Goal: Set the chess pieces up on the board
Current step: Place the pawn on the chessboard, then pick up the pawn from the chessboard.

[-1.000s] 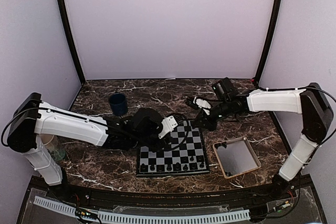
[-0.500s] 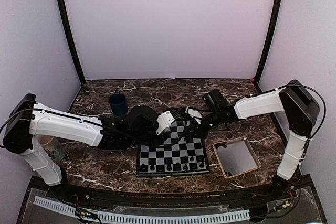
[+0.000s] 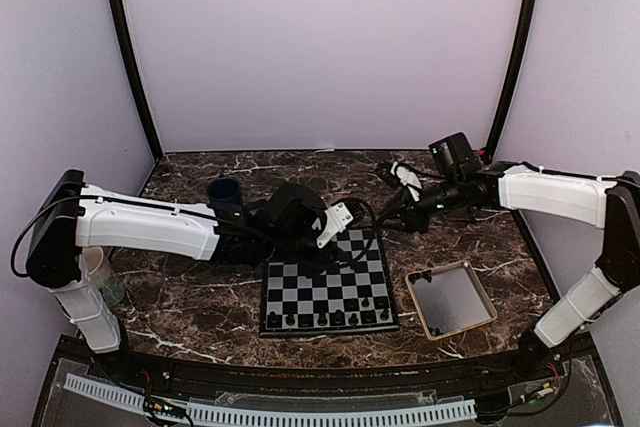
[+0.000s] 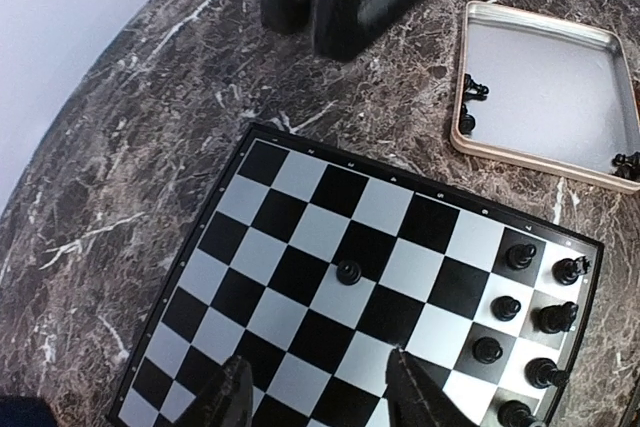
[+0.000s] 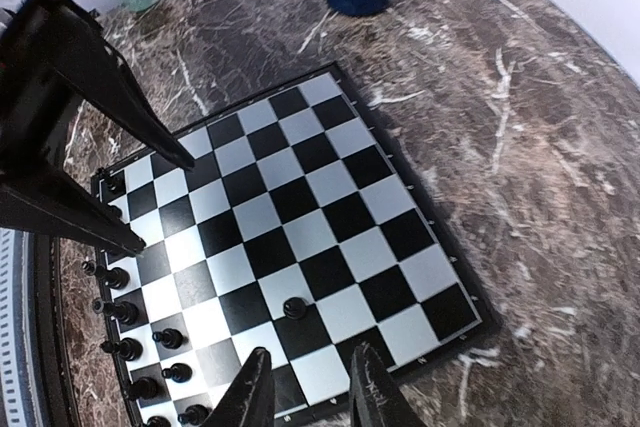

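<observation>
Though walls seem lilac, board tops marbled table.

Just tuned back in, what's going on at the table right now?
The chess setup is partway done. The left end effector and the right end effector both hover open and empty by the far side of the board. A group of pieces stands along the board's near edge, and one lone piece sits mid-board. A few pieces lie in the tray to the right of the board.
</observation>
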Controlling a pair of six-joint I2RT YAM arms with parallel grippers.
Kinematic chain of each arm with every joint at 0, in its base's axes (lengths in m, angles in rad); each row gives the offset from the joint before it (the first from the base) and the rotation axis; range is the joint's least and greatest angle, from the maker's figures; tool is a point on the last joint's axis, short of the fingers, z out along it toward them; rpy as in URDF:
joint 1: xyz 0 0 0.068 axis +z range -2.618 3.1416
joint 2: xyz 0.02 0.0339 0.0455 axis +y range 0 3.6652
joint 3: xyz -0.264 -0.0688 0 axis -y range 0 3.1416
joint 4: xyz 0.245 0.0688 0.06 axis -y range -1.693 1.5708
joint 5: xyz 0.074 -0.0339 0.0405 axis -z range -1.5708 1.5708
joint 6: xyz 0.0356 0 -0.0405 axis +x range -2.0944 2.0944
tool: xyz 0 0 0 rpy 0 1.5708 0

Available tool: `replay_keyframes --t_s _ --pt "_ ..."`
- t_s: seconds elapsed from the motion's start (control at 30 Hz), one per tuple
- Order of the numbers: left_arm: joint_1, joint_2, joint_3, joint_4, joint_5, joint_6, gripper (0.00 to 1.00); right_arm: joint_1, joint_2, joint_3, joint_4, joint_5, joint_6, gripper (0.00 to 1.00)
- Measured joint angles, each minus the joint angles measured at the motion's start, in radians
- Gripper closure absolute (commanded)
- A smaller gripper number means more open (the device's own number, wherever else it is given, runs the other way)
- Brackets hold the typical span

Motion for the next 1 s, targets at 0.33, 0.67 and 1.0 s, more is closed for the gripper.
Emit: replay_keyframes --t_s 0.33,0.67,1.0 --pt "0.105 0.247 0.311 -0.252 0.212 -0.105 0.55 -0.16 -0.187 -0.152 -0.072 0.035 -0.019 0.62" --pt "0.104 0.406 0.452 -0.337 0.277 -0.115 0.55 -0.17 -0.192 -0.153 -0.067 0.084 -0.047 0.61" --pt "0.104 0.462 0.485 -0.347 0.274 -0.115 0.71 -0.171 -0.206 -0.153 -0.063 0.117 -0.068 0.62"
